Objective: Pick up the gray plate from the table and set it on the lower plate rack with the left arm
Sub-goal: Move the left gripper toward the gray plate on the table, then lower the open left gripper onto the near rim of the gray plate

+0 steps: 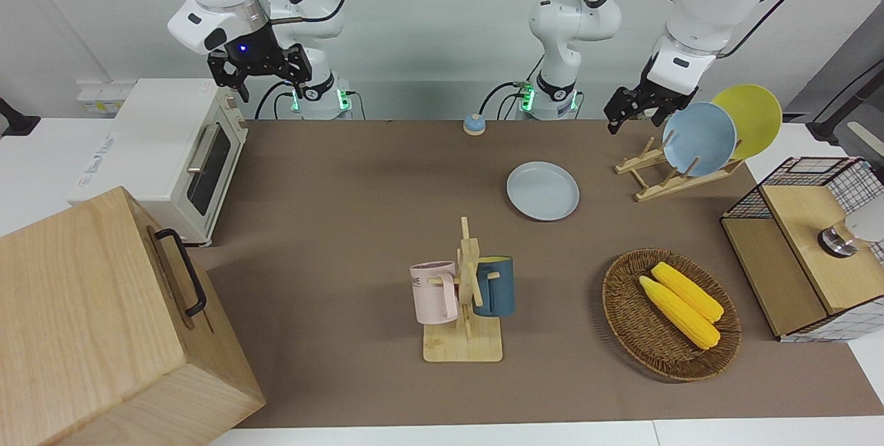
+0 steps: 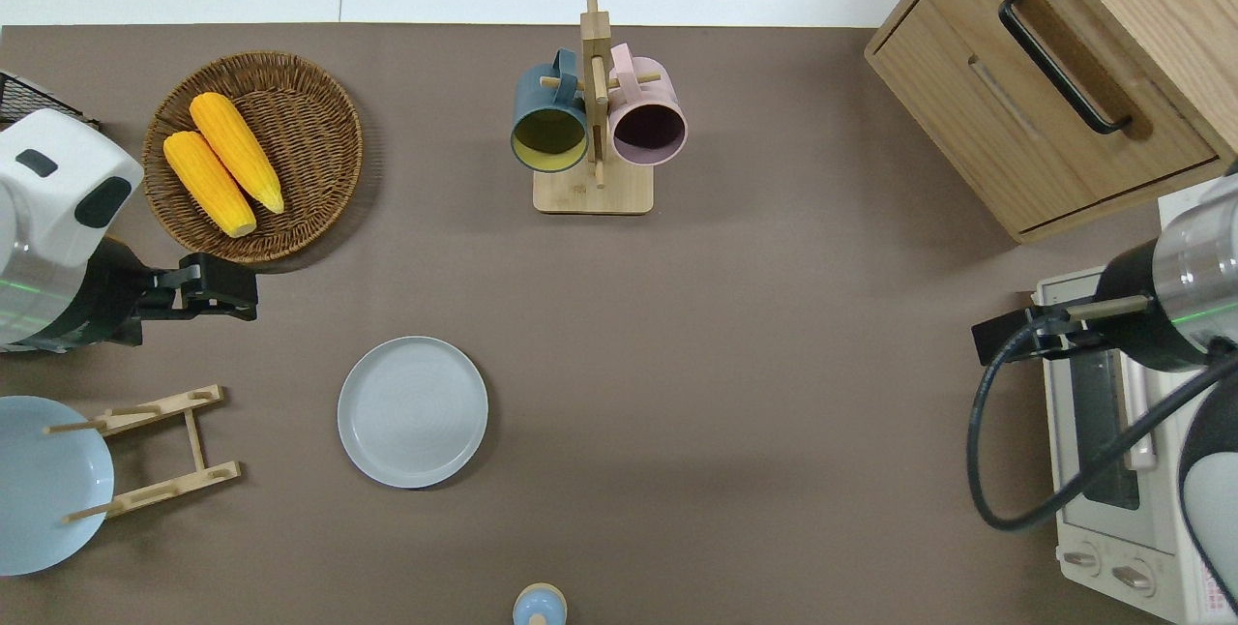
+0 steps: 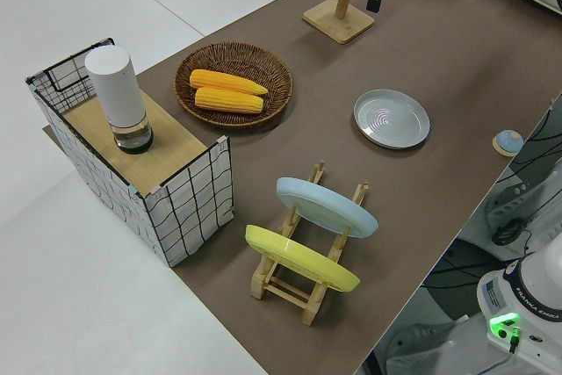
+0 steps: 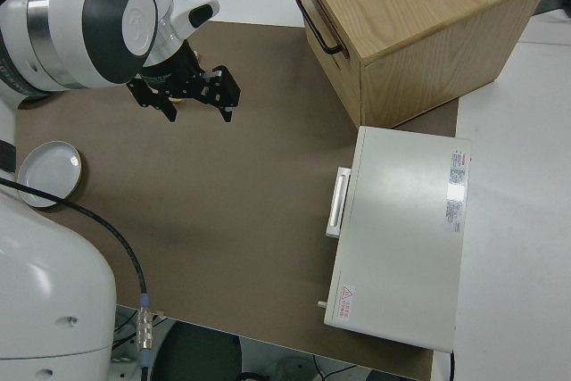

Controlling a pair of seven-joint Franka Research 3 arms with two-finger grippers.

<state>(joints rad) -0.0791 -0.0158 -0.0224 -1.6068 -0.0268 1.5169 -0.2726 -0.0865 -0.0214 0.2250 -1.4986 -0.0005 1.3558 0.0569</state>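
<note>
Gray plate [image 1: 543,190] lies flat on the brown surface [image 1: 359,225], untouched, between the lower plate rack [image 1: 673,173] and the middle of the surface, and nearer to the robots than the mug tree [image 1: 466,294].

Left claw [image 2: 218,286] hangs in the air over bare mat between the wicker basket [image 2: 253,156] and the rack, empty; its fingers are spread. It touches nothing.

Rack stands toward the left arm's end of the surface. It carries a sky-blue plate [image 1: 699,139] and a yellow plate [image 1: 749,118], both leaning on edge against the pegs. The pegs toward the gray plate are bare.

Basket holds two corn cobs [image 1: 680,302]. Mug tree carries a pink mug [image 1: 435,292] and a dark blue mug [image 1: 494,285].

Right arm parked; right claw [image 1: 259,68] released, fingers apart, nothing in it.
</note>
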